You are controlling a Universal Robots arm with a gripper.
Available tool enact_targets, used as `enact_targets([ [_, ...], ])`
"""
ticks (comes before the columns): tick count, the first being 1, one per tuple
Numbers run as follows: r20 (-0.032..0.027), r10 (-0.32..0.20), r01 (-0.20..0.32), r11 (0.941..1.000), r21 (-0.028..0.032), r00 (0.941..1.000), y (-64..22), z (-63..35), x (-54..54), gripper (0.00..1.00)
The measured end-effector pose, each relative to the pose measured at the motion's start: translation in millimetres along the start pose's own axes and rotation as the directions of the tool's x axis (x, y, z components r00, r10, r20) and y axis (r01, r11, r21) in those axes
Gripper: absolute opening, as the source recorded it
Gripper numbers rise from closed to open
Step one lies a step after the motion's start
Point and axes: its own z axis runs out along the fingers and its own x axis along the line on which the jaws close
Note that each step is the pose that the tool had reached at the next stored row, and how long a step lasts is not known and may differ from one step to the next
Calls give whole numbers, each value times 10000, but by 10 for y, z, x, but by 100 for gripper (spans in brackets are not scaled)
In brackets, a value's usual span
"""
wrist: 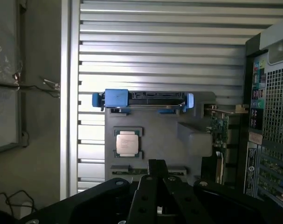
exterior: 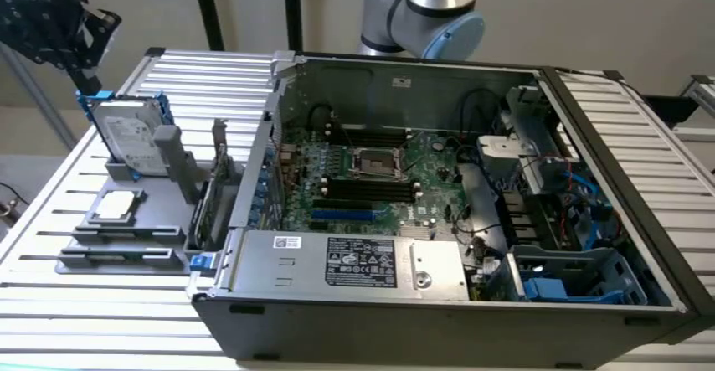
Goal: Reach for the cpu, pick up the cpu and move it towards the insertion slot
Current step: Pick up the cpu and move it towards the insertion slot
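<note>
1. Black gripper assembly (wrist: pixel 156 171), closest to the wrist camera, hangs well above the tray, touching nothing. Whether its jaws are spread or pressed together cannot be told.
2. Small flat square silvery-grey cpu (wrist: pixel 127 143) with a darker green rim lies flat in a square recess of the grey moulded fixture tray (exterior: pixel 146 220), unheld.
3. Rectangular silver hard drive with a blue frame (exterior: pixel 129 136) stands on edge at the tray's far end.
4. Square shiny-framed insertion slot (exterior: pixel 374 163) with a dark centre sits on the green motherboard (exterior: pixel 430 157) inside the open dark-grey computer case (exterior: pixel 447 321). It is well apart from the cpu, toward the exterior view's right.
5. Long narrow black memory slots (exterior: pixel 363 188) lie just beside the insertion slot.
6. Ribbed silver metal table (exterior: pixel 67 312) bears the tray and the case.
</note>
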Motion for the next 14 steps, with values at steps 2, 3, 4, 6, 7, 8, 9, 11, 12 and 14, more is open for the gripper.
enact_targets([
  [2,1,-1,1,10000,-3,10000,-6,16,87,11],
  [3,-3,0,0,10000,-1,10000,-7,23,132,11],
  [4,-6,0,0,10000,-1,10000,-8,33,180,11],
  [6,-19,-1,1,10000,-2,10000,-10,55,261,11],
  [7,-29,-1,1,10000,-2,10000,-11,65,296,11],
  [8,-46,-1,1,10000,-2,10000,-12,74,327,11],
  [9,-63,-3,3,10000,-3,10000,-13,84,355,11],
  [11,-101,-8,8,10000,-3,9999,-16,105,400,11],
  [12,-116,-12,11,10000,-4,9999,-19,115,410,11],
  [14,-129,-16,16,10000,-2,9999,-21,125,415,11],
])
